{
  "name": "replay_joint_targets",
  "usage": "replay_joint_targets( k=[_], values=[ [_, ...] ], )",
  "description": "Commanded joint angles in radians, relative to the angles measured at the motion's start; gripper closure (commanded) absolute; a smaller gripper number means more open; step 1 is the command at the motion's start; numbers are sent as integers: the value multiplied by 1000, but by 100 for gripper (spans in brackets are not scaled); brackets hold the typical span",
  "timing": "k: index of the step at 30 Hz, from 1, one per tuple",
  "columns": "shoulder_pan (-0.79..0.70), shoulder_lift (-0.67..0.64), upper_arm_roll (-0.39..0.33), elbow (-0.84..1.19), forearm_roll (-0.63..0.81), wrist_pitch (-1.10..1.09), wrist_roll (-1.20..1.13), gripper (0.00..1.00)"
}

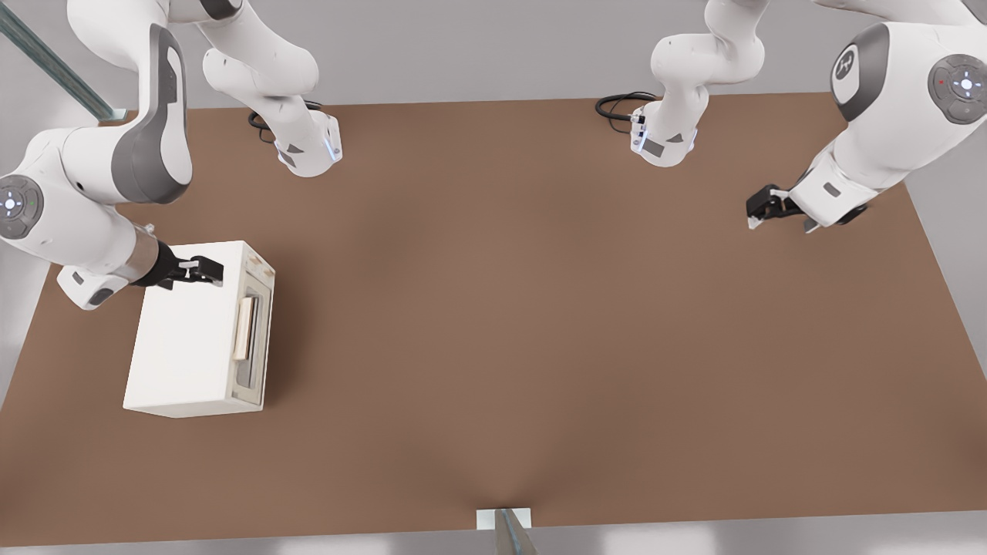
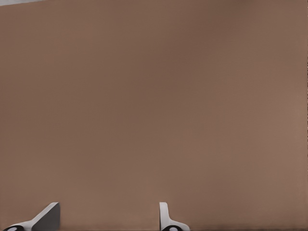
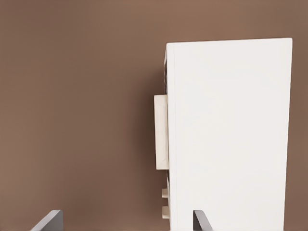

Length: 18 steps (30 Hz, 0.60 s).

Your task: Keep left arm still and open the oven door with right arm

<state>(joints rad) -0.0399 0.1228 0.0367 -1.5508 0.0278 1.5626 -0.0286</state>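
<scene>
claw (image 1: 210, 270) spread open, empty, hovering over oven (image 1: 185, 347) top near its far end; door handle (image 1: 246, 328) just ahead, below; best lowered to straddle the bar squarely.

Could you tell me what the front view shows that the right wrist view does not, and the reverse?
Only the front view shows the right arm, its gripper above the oven's top near the door edge, and the oven door with its dark window. Only the right wrist view shows the open fingertips from behind. Both show the oven, its handle and the table.
</scene>
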Motion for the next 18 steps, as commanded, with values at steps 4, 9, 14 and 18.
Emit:
replay_joint_targets(
  k=[4, 9, 14, 18],
  values=[
    [17, 3, 5, -8, -43, 2, -25, 0],
    [267, 112, 12, -37, -331, -39, 47, 79],
    [301, 245, 12, -48, -549, -30, 104, 79],
    [301, 301, 11, -40, -678, -21, 159, 79]
  ],
)
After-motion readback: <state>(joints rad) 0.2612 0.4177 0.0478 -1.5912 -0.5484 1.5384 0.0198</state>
